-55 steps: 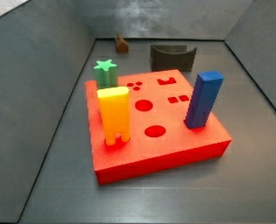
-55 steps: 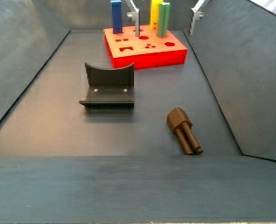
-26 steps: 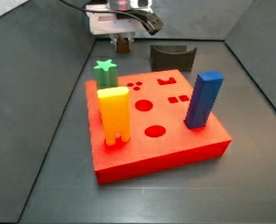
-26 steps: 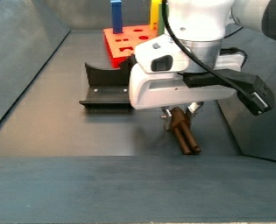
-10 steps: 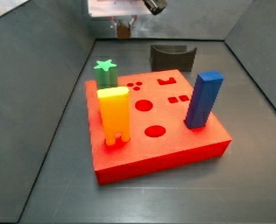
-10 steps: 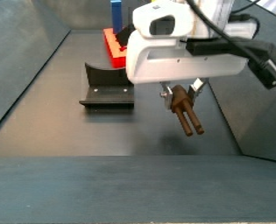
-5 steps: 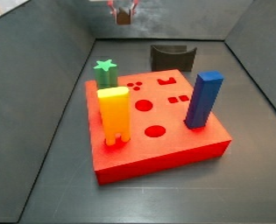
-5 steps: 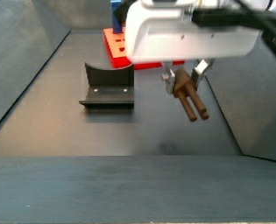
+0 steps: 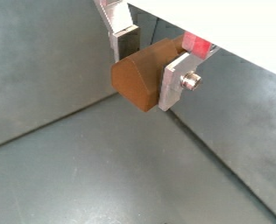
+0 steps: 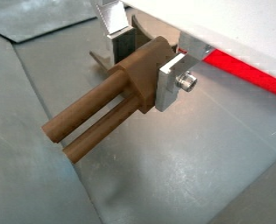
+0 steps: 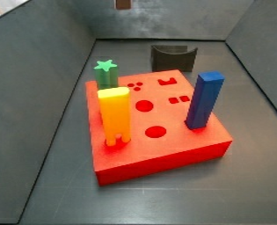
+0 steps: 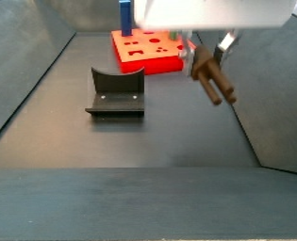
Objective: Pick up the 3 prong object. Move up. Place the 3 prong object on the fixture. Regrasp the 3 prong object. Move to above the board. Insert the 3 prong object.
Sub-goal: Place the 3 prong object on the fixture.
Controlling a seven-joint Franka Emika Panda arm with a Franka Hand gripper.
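the two-finger silver gripper (image 10: 148, 59) hangs high over the dark grey floor (image 12: 138, 141), clamped on the one slim dark-brown 3 prong object (image 12: 212, 78), well clear of the dark blocky fixture (image 12: 114, 94) and the thick red board (image 11: 158, 123), inside grey walls.

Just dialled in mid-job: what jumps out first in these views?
The pincer is shut on the 3 prong object, which hangs tilted in the air, clear of the floor. Beside it the fixture stands bare, and beyond is the red board with its yellow, blue and green blocks.
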